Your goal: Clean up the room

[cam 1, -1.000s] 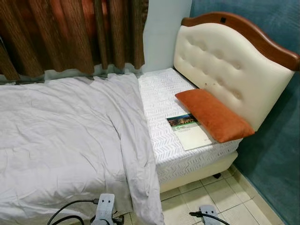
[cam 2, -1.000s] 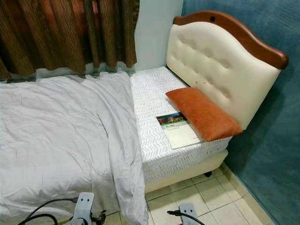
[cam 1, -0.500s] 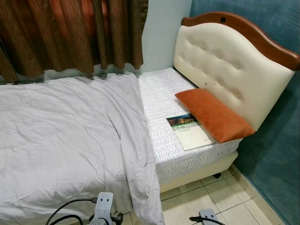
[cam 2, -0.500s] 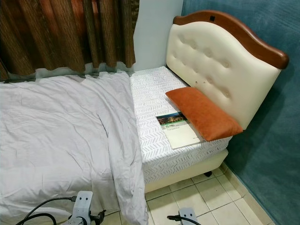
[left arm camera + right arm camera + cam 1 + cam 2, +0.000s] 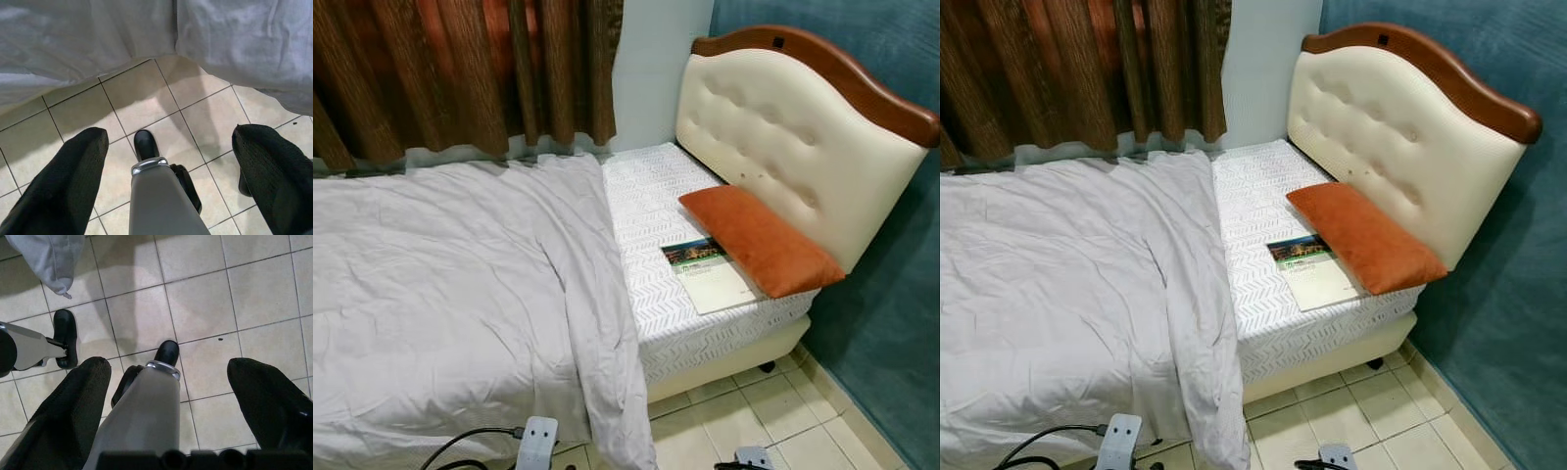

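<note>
- The left gripper (image 5: 168, 161) hangs low over the tiled floor (image 5: 146, 103); its two black fingers (image 5: 68, 181) are spread wide apart, holding nothing and touching nothing.
- The right gripper (image 5: 168, 396) also points down at the floor, its two textured black fingers (image 5: 266, 401) likewise wide apart and empty.
- One bed (image 5: 705, 343) stands against the wall, with a white mattress cover patterned in a zigzag weave.
- One grey sheet (image 5: 450, 294), crumpled and soft, covers most of the bed and drapes over its near edge down to the floor.
- One orange pillow (image 5: 759, 240), oblong with a plush surface, leans against the headboard (image 5: 793, 147), which is cream, button-tufted and topped by a curved brown wooden rim.
- One booklet (image 5: 708, 274), flat and rectangular with a picture on its upper part, lies on the bare mattress just beside the pillow.
- Brown striped curtains (image 5: 460, 69) hang behind the bed.
- The floor is of square beige tiles with dark grout lines.
</note>
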Tool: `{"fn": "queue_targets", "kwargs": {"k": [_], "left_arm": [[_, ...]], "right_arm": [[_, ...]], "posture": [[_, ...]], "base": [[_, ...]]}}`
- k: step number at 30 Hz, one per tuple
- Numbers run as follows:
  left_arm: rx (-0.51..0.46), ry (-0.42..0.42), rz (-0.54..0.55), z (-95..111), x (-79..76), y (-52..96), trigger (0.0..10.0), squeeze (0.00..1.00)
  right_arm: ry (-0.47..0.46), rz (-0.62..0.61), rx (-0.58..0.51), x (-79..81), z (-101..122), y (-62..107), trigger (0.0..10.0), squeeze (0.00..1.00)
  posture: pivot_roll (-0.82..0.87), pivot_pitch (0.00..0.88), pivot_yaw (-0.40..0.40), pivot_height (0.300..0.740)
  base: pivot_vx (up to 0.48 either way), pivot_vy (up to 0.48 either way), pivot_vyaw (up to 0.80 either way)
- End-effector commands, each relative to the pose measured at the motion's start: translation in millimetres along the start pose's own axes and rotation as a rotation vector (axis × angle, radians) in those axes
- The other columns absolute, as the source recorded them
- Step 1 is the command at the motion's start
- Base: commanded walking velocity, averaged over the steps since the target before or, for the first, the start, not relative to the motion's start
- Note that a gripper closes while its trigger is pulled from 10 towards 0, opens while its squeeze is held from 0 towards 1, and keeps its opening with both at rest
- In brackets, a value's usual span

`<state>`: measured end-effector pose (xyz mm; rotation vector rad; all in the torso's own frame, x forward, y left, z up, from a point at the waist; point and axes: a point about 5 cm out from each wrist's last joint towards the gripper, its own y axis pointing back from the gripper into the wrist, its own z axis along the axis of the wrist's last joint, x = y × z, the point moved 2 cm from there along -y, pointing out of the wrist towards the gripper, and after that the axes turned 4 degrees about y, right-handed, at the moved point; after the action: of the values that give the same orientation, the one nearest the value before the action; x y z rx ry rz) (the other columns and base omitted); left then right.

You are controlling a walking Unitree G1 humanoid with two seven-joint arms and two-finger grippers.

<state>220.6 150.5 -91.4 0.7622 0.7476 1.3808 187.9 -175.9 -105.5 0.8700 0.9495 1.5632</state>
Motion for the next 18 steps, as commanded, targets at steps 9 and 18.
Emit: {"fn": "queue_targets", "kwargs": {"k": [9,18], "left_arm": [[-0.065,-0.028,0.003,13,-2.6,-0.5,10.0,0.0],[-0.089,-0.037,-0.004,19,-1.0,-0.4,10.0,0.0]], "right_arm": [[0.038,0.005,-0.04,-2.1,6,0.7,10.0,0.0],[0.045,0.006,-0.044,-1.9,6,0.7,10.0,0.0]], "posture": [[0.03,0.0,-0.045,0.74],[0.02,0.0,-0.044,0.74]], "base": [[0.0,-0.098,0.35],[0.0,-0.437,0.78]]}}
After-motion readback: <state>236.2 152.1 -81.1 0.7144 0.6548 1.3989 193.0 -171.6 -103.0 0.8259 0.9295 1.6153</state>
